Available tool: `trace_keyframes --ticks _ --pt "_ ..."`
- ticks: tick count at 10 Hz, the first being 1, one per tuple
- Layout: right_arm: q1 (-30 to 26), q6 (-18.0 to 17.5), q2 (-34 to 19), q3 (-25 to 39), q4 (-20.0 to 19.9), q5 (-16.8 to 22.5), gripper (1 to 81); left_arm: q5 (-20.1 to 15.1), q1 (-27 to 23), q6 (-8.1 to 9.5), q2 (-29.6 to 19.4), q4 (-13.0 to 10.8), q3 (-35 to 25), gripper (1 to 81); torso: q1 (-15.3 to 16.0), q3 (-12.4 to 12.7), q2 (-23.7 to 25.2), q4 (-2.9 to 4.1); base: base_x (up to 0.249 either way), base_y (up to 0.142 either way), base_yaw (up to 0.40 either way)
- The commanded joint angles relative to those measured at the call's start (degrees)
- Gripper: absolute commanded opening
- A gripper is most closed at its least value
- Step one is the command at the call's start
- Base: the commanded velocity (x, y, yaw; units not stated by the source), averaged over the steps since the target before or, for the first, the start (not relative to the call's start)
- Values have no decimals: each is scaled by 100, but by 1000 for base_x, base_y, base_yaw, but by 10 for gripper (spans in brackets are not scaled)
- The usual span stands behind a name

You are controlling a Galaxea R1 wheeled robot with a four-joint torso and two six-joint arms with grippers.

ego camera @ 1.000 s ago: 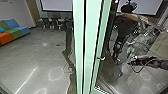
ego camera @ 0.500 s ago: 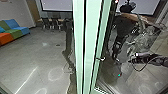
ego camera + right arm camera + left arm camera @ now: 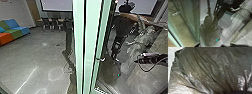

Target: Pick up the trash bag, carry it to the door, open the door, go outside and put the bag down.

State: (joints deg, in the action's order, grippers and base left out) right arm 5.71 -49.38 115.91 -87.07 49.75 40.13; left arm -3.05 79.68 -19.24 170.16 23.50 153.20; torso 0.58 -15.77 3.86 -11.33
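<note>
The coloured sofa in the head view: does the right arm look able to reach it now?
Probably not. The sofa stands well across the floor, and in this view the pale green door frame rises between it and the right arm.

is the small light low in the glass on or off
The small light is on: it glows blue-green in the head and right wrist views.
</note>
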Motion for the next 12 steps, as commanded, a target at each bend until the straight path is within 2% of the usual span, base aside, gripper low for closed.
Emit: trace_keyframes --ticks 1,7,12 --pt "-1049 104 -451 -275 808 250 811 -442 -220 -19 10 -21 -18 10 0 0 0 0 0 0 0" --pt "-1057 140 -504 -547 808 127 811 -451 -228 -19 28 -21 -18 10 0 2 0 0 0 0 0" --pt "-1444 148 -294 -881 808 135 811 -460 -237 -10 28 23 -18 10 0 2 0 0 0 0 0"
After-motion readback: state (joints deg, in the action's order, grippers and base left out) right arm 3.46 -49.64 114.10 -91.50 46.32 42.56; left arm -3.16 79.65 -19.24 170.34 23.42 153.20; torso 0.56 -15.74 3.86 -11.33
